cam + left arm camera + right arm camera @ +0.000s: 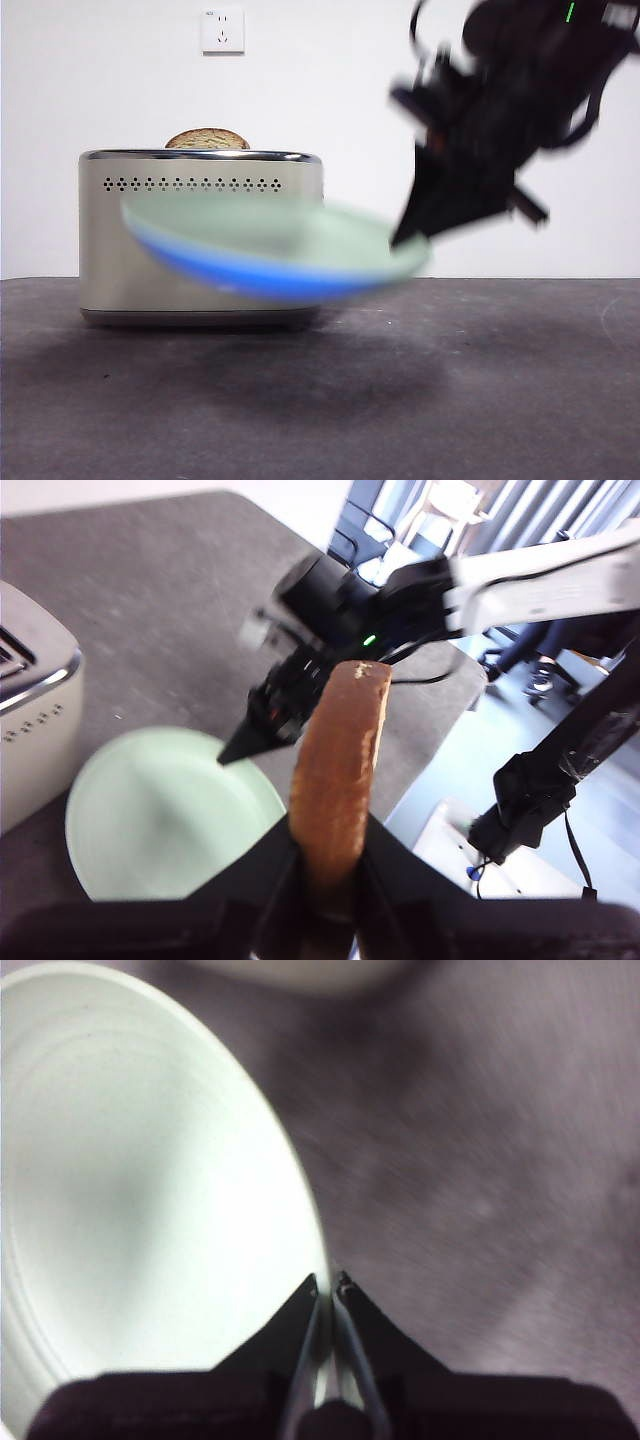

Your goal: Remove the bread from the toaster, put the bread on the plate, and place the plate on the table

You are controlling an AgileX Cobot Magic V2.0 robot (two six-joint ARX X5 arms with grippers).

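My left gripper [330, 828] is shut on a tan slice of bread [338, 765], held upright on edge above the scene. Another slice of bread [207, 139] pokes its domed top out of the cream toaster [200, 240]; the toaster [30, 720] also shows beside the plate in the left wrist view. My right gripper [328, 1285] is shut on the rim of the pale mint-green plate [140, 1190]. In the front view the plate [270, 245] hangs tilted and blurred in front of the toaster, above the table [420, 400], held by the right gripper [405, 238]. The plate [160, 820] lies below the held bread.
A white wall with a socket [222, 29] stands behind the toaster. In the left wrist view the table's far edge [440, 710] gives way to chairs and floor. The right arm [340, 610] reaches across between the held bread and the plate.
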